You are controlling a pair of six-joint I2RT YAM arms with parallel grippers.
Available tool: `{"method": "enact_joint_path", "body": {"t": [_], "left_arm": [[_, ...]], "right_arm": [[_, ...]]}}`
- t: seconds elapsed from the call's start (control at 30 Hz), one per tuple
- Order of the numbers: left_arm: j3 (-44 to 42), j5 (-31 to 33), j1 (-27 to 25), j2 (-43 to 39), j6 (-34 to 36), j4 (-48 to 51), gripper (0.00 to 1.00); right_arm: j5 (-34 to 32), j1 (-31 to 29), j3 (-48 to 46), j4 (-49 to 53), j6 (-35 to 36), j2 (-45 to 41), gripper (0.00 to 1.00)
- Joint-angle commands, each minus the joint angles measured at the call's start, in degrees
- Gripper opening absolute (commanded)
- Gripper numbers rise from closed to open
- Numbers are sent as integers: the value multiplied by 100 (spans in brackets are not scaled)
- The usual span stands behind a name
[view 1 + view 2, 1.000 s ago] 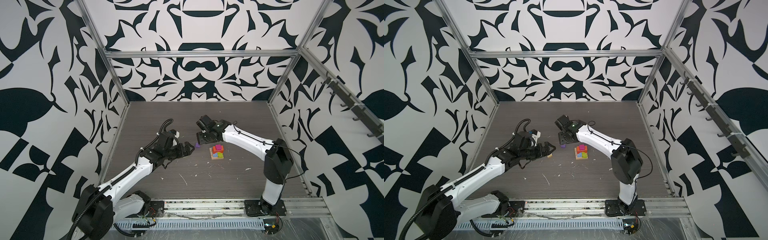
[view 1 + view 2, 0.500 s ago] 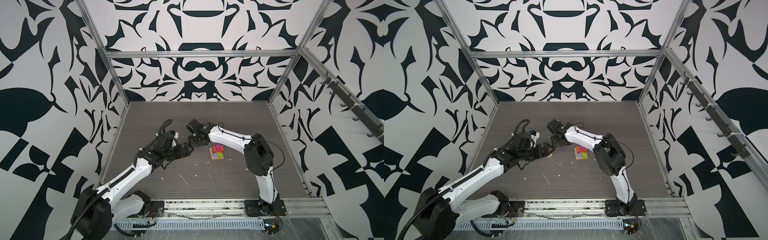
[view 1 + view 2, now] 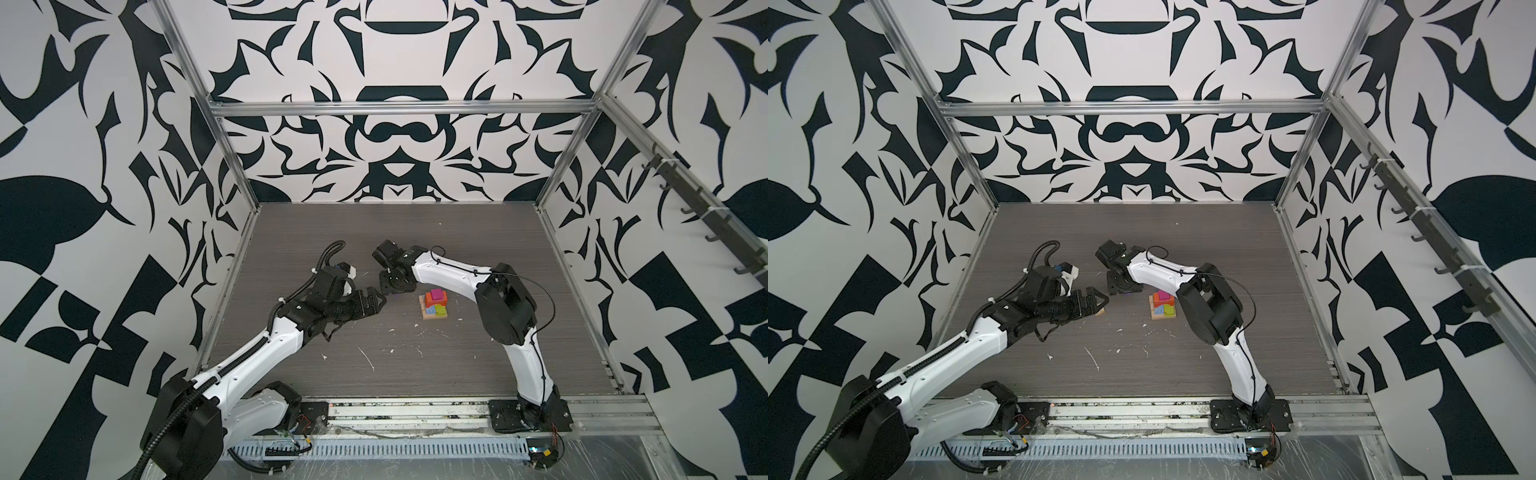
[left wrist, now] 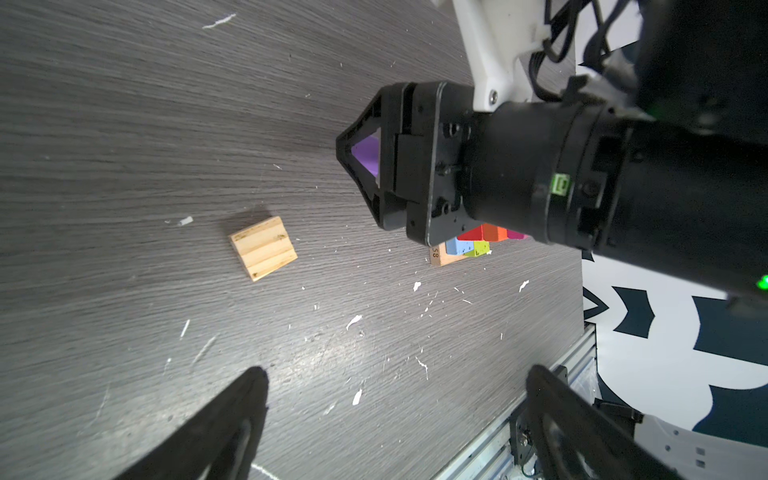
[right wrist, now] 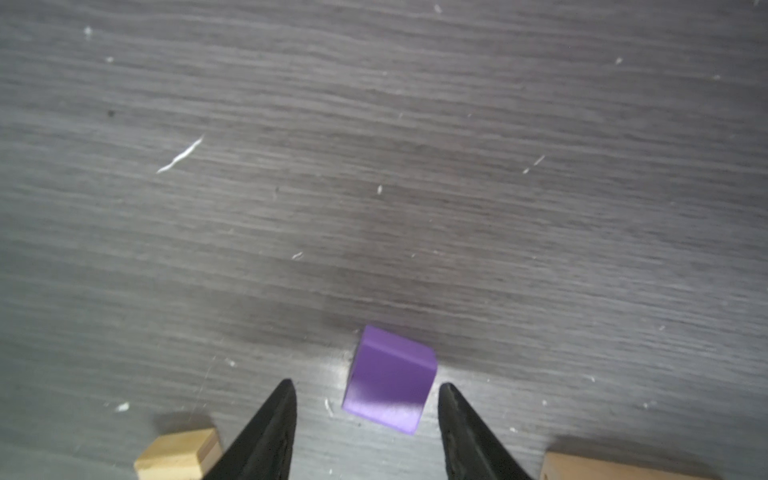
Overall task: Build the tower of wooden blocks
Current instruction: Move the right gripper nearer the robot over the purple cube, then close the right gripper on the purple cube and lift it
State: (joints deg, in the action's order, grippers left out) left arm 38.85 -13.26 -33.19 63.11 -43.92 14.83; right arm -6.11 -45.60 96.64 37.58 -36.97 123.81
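The wood block tower (image 3: 435,305) (image 3: 1163,306) stands mid-table: a tan base plank carrying blue, lime, orange, red and magenta pieces. Left of it, my right gripper (image 3: 392,286) (image 5: 365,384) points down over a purple block (image 5: 388,382) (image 4: 366,160). It is open, one finger on each side of the block with a gap on both sides. A plain tan block (image 4: 263,248) (image 3: 1100,311) lies beside it on the table. My left gripper (image 3: 376,303) (image 4: 397,370) hovers just left of the right one, wide open and empty.
White flecks and scratches (image 3: 368,357) dot the dark wood-grain table. Patterned walls on aluminium posts (image 3: 232,166) close three sides, and a metal rail (image 3: 415,411) runs along the front. The two grippers' tips are clearly apart.
My right gripper has swung left and down from behind the purple block to straddle it, and its jaws have narrowed. The left arm has barely moved.
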Motion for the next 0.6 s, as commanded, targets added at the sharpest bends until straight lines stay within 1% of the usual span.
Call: {"method": "enact_joint_path", "body": {"t": [0.0,0.2,0.57], "left_arm": [[-114,27,-12,-91,23,38,99],[-110,30,-12,-111,21,46,100],[-123,33,-12,-98,11,20,100]], "right_arm": [[25,35,114,-108,-139,-50,58],[112,78,101,-172,-212,69,56],[186,89,29,-208,-240,100,47]]}}
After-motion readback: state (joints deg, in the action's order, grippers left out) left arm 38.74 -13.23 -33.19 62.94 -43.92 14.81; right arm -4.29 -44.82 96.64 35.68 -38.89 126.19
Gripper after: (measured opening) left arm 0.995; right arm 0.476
